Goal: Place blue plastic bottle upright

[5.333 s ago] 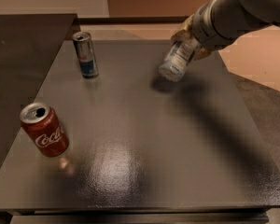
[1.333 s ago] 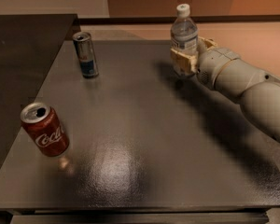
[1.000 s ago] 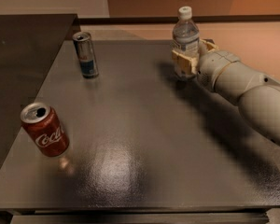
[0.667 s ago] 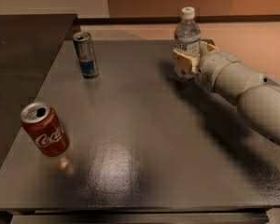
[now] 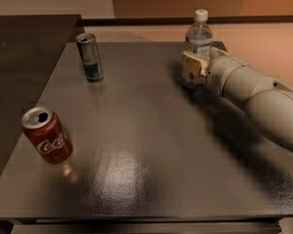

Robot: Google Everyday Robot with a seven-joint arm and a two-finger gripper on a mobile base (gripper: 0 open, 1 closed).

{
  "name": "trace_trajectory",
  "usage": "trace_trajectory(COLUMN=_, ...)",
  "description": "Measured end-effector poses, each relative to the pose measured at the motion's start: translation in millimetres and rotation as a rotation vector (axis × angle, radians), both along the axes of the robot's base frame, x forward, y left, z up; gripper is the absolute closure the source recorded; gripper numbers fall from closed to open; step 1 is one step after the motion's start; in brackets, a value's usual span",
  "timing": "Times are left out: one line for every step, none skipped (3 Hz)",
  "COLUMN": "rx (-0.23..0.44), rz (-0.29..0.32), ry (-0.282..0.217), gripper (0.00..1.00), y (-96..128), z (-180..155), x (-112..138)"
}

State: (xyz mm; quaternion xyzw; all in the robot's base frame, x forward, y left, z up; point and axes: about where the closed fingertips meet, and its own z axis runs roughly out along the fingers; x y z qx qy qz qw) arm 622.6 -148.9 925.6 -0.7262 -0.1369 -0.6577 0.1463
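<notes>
The blue plastic bottle (image 5: pixel 198 39), clear with a white cap and a pale label, stands upright at the far right of the grey table (image 5: pixel 151 145). My gripper (image 5: pixel 197 66) reaches in from the right. Its tan fingers (image 5: pixel 191 63) are closed around the bottle's lower half. The bottle's base is at the table surface; the fingers hide part of it.
A slim blue-silver can (image 5: pixel 90 57) stands at the far left of the table. A red Coca-Cola can (image 5: pixel 47 135) stands upright near the left front edge. A darker surface (image 5: pixel 24 57) adjoins the table on the left. My arm (image 5: pixel 263 101) crosses the right side.
Five seconds ago the bottle hung tilted in my gripper above the table. It now stands upright, and over the last second it has shifted slightly to the right with the gripper.
</notes>
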Motion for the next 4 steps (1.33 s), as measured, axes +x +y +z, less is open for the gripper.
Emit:
trace_trajectory(rx=0.025, rz=-0.016, ry=0.006, gripper=0.88, y=-0.9, z=-5.3, x=1.6)
trace_trajectory(rx=0.051, rz=-0.033, ry=-0.008, gripper=0.71, y=-1.6, z=-8.6, x=3.2)
trace_trajectory(rx=0.069, rz=-0.038, ry=-0.025, gripper=0.48, y=0.0, z=-10.5, x=4.6)
trace_trajectory(rx=0.068, rz=-0.036, ry=-0.028, gripper=0.24, y=1.6, z=-8.9, x=4.7)
